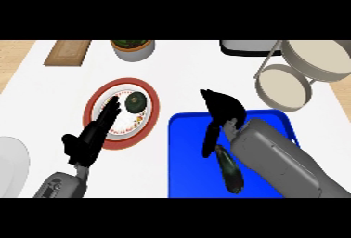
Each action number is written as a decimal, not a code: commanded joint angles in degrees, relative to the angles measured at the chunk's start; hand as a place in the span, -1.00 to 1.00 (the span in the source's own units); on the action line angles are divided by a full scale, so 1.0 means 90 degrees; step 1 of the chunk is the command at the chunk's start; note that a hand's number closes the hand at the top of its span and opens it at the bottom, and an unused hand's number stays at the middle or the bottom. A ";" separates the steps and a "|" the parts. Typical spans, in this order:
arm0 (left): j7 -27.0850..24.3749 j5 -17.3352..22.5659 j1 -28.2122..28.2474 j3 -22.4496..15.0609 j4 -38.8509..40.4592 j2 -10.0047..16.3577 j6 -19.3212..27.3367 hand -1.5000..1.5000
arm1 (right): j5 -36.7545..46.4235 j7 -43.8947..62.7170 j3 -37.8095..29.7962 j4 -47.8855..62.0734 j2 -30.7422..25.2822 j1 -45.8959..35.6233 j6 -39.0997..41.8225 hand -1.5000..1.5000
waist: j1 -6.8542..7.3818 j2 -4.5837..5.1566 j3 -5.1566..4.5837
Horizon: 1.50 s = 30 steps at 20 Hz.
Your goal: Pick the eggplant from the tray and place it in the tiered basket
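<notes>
A dark purple eggplant [231, 171] lies lengthwise on the blue tray [188, 158] at the lower right. It is just left of my right forearm. My right hand [224, 108] hovers over the tray's far edge, open, fingers pointing up and left and the thumb [211, 139] hanging down toward the eggplant's far tip. I cannot tell whether the thumb touches it. The tiered basket [263, 80], two pale round bowls on a grey frame, stands at the upper right. My left hand [89, 139] rests open at the lower left, fingers straight over a plate's rim.
A red-rimmed plate [152, 117] with a dark green round item [137, 102] sits left of the tray. A white pot [133, 50] and a wooden board [67, 52] stand at the back. A dark appliance [245, 46] is beside the basket, a white plate [10, 167] at the left edge.
</notes>
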 commanded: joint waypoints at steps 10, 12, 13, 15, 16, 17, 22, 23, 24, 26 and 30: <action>0.0131 0.0101 0.0089 0.0250 -0.0156 0.0157 -0.0243 0.00 | -0.1002 0.2602 0.0326 -0.1001 0.0156 -0.0449 0.1052 -1.00 | -0.0069 0.0040 0.0035; -0.0280 -0.0222 0.0326 0.0009 -0.0056 -0.0229 0.0129 0.00 | -0.0672 0.2783 0.0300 -0.0825 0.0241 -0.0752 0.0715 -1.00 | -0.0034 0.0044 0.0031; -0.0370 0.0072 0.0235 0.0364 0.0075 0.0180 -0.0334 0.00 | -0.0585 0.2744 0.0336 -0.0777 0.0121 -0.0709 0.0719 -1.00 | -0.0047 0.0050 0.0028; -0.0103 -0.0060 0.0271 0.0181 -0.0195 0.0035 -0.0104 0.00 | -0.0433 0.2768 0.0741 -0.0530 0.0174 -0.0618 0.0876 -1.00 | -0.0002 0.0039 0.0031; -0.0154 -0.0033 0.0121 0.0238 0.0178 0.0008 -0.0204 0.00 | -0.0548 0.2644 0.0711 -0.0417 -0.0005 -0.0550 0.1075 -1.00 | -0.0072 0.0066 0.0028; -0.0184 -0.0162 0.0094 0.0130 -0.0007 -0.0057 -0.0099 0.00 | -0.0461 0.2809 0.0953 -0.0308 0.0223 -0.0390 0.0918 -1.00 | -0.0056 0.0053 0.0028; -0.0185 -0.0158 0.0327 0.0156 -0.0157 -0.0076 -0.0121 0.00 | -0.0470 0.2604 0.0850 -0.0030 0.0252 0.0024 0.0712 -1.00 | -0.0017 0.0067 0.0036; 0.0107 -0.0310 0.0218 0.0054 -0.0242 -0.0193 0.0101 0.00 | -0.0619 0.2653 0.0621 -0.0459 0.0009 0.0055 0.0874 -1.00 | -0.0066 0.0054 0.0039; -0.0424 -0.0200 0.0206 0.0270 0.0281 -0.0114 -0.0183 0.00 | -0.0391 0.2553 0.0934 -0.0531 0.0061 0.0423 0.0620 -1.00 | -0.0112 0.0067 0.0033; -0.0159 -0.0200 0.0122 0.0283 0.0070 -0.0129 -0.0158 0.00 | -0.0371 0.2502 0.0746 -0.0756 -0.0142 0.0522 0.0750 -1.00 | -0.0083 0.0063 0.0037; -0.0197 -0.0228 0.0100 0.0312 0.0163 -0.0248 -0.0142 0.00 | -0.0008 0.2370 0.0918 -0.0584 -0.0133 0.0798 0.0619 -1.00 | -0.0073 0.0072 0.0036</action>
